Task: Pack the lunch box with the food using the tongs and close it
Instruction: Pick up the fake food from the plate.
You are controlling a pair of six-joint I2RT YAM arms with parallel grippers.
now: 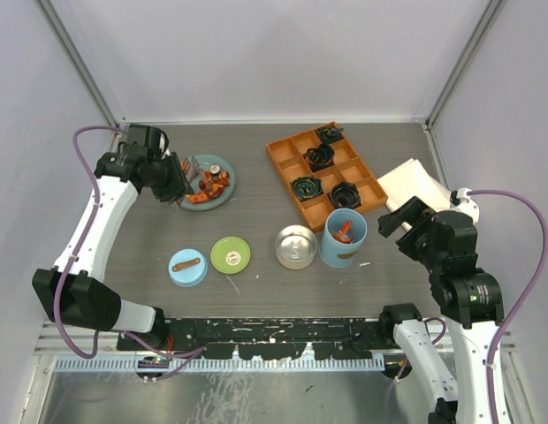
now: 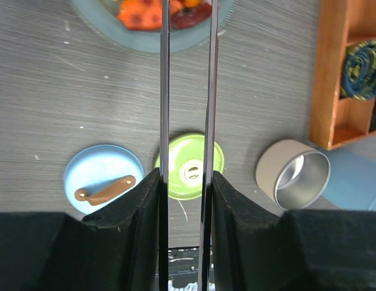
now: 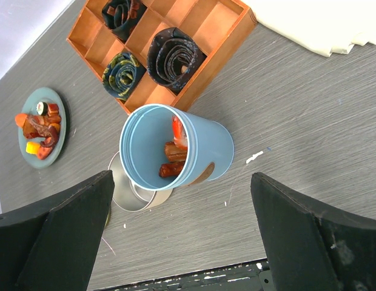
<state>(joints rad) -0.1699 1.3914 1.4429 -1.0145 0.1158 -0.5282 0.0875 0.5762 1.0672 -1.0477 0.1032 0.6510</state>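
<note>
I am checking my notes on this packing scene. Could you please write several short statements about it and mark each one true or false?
1. The left pincer grips the tongs. True.
2. The green lid sits on the steel tin. False: the lid lies on the table, apart from the tin, which is open.
3. The light-blue cylinder has some food inside. True.
4. The right pincer is closed on the blue lid. False: it is open and holds nothing, and the blue lid lies on the table.
5. The steel tin is full of food. False: it looks empty.
</note>
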